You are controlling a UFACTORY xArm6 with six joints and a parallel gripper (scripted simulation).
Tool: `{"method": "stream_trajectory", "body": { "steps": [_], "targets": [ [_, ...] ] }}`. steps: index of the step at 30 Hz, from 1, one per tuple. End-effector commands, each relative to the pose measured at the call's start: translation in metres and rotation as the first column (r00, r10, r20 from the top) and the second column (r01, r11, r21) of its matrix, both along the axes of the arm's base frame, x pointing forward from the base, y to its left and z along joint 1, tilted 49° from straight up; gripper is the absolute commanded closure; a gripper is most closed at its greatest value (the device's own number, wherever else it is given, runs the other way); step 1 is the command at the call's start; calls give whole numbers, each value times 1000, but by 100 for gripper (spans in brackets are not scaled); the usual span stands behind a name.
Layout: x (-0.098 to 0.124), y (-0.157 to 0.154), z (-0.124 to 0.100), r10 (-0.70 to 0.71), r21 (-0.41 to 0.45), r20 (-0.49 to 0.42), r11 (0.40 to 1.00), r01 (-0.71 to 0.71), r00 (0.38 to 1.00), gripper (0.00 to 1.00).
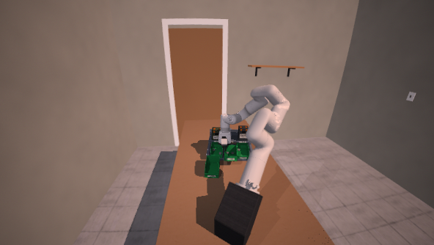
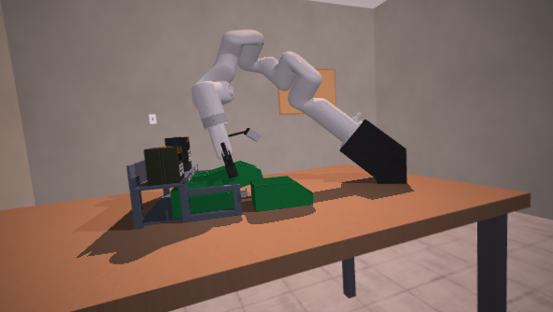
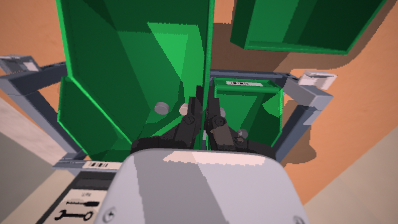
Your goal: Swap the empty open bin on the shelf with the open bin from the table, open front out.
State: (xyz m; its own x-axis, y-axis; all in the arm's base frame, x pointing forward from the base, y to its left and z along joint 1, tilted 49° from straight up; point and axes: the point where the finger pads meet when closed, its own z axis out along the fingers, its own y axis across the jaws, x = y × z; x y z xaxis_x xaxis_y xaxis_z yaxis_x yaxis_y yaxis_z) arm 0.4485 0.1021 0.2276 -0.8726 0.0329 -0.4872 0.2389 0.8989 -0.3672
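My gripper (image 1: 224, 147) (image 2: 232, 173) (image 3: 203, 95) is shut on the side wall of a green open bin (image 2: 248, 173) (image 3: 105, 55), one finger inside, one outside. This bin is over the middle of the shelf (image 2: 185, 205) (image 3: 30, 100), tilted with its front end raised. A grey round part (image 3: 161, 108) and a pale part lie toward its rear. Its rear contact is hidden. The empty green bin (image 1: 212, 167) (image 2: 282, 193) (image 3: 300, 25) stands on its base on the table, in front of the shelf's left end as the top view shows it.
Green bins with open fronts out stand on the shelf on both sides, the left one (image 1: 216, 150) (image 2: 210, 202) (image 3: 245, 107) with small parts, the right one (image 1: 243, 150) (image 3: 85, 120) partly hidden. Dark boxes (image 1: 243, 133) (image 2: 163, 165) (image 3: 75, 200) stand on the upper rear board.
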Motion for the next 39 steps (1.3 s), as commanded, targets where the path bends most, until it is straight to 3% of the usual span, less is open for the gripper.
{"method": "stream_trajectory", "body": {
  "steps": [1, 39],
  "targets": [
    [1, 1, 1, 1, 1, 3, 1000, -1, 1000, 100],
    [5, -2, -4, 2, 1, 3, 1000, -2, 1000, 100]
  ]
}}
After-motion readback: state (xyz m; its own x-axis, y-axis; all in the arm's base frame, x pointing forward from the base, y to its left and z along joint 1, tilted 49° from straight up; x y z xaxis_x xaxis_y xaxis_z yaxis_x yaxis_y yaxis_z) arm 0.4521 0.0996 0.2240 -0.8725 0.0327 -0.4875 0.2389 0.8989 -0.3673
